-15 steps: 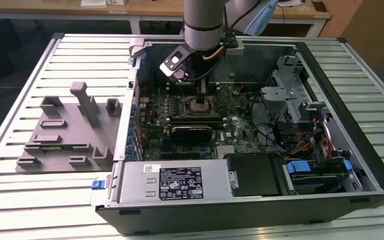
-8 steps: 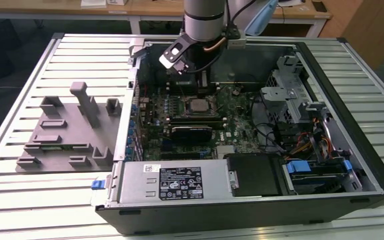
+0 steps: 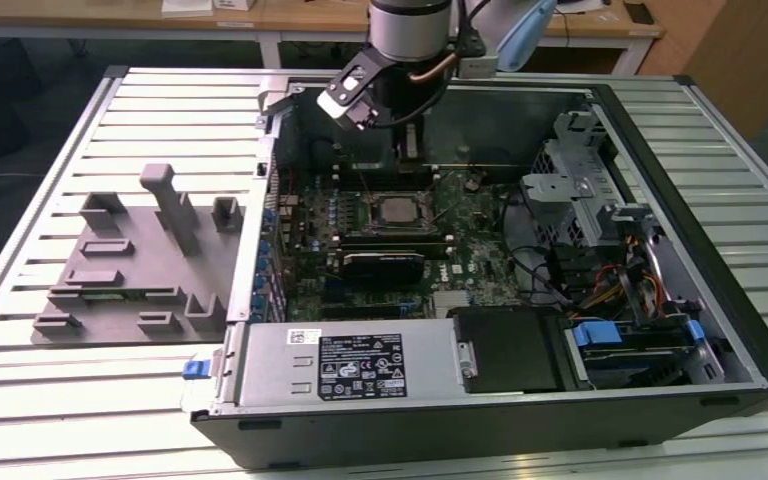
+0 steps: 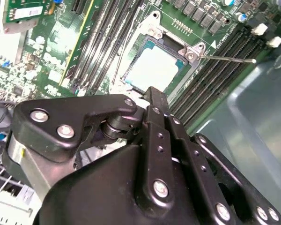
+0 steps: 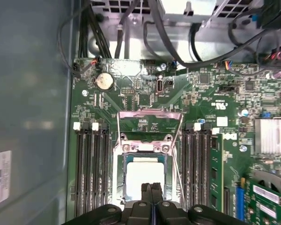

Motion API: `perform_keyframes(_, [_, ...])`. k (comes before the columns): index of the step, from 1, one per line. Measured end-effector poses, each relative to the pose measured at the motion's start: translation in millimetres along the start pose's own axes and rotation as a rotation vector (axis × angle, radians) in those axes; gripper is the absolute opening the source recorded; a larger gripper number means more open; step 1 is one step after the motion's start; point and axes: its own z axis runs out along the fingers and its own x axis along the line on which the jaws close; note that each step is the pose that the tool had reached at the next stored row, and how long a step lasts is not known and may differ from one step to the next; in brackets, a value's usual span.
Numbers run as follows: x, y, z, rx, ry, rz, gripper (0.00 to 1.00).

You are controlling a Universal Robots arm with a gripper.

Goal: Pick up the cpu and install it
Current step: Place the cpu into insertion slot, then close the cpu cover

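The gripper (image 5: pixel 152 187), its 2 fingers (image 5: pixel 147 193) closed together on nothing, is pictured above the cpu (image 5: pixel 145 174), seated in the socket (image 5: pixel 123 161) mid-motherboard (image 5: pixel 201 93), where pins could be bent by off-square pressing.

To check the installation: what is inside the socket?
The cpu sits inside the socket, lid showing. The gripper covers one edge; whatever is underneath the cpu is hidden.

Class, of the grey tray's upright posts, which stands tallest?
The slim post near the tray's middle; it rises well above the shorter blocks on either side.
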Motion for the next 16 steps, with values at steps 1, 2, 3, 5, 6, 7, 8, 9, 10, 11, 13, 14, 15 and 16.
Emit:
perform_keyframes(1, [-0.1, 0.1, -2.4, -0.0013, 0.0000, 0.000, 0.11])
perform_keyframes(2, [-0.2, 0.3, -4.5, -0.0025, -0.0001, 0.000, 0.11])
perform_keyframes(3, [-0.2, 0.4, -5.9, -0.0032, -0.0001, 0.000, 0.11])
perform_keyframes(5, [-0.2, 0.4, -6.2, -0.0041, 0.0000, 0.000, 0.11])
perform_keyframes(6, [-0.2, 0.4, -6.2, -0.0042, 0.0000, 0.000, 0.11])
perform_keyframes(7, [-0.2, 0.4, -6.3, -0.0042, -0.0002, 0.000, 0.11])
perform_keyframes(8, [-0.2, 0.4, -6.3, -0.0044, -0.0001, 0.000, 0.11])
perform_keyframes(9, [-0.2, 0.4, -6.3, -0.0044, -0.0001, 0.000, 0.11])
perform_keyframes(10, [-0.2, 0.4, -6.3, -0.0044, -0.0001, 0.000, 0.11])
perform_keyframes(11, [-0.2, 0.4, -6.3, -0.0044, -0.0001, 0.000, 0.11])
perform_keyframes(13, [-0.2, 0.4, -6.3, -0.0044, -0.0002, 0.000, 0.11])
perform_keyframes(14, [-0.2, 0.4, -6.3, -0.0044, -0.0001, 0.000, 0.11])
perform_keyframes(15, [-0.2, 0.4, -6.3, -0.0044, -0.0001, 0.000, 0.11])
perform_keyframes(16, [-0.2, 0.4, -6.3, -0.0045, -0.0002, 0.000, 0.11])
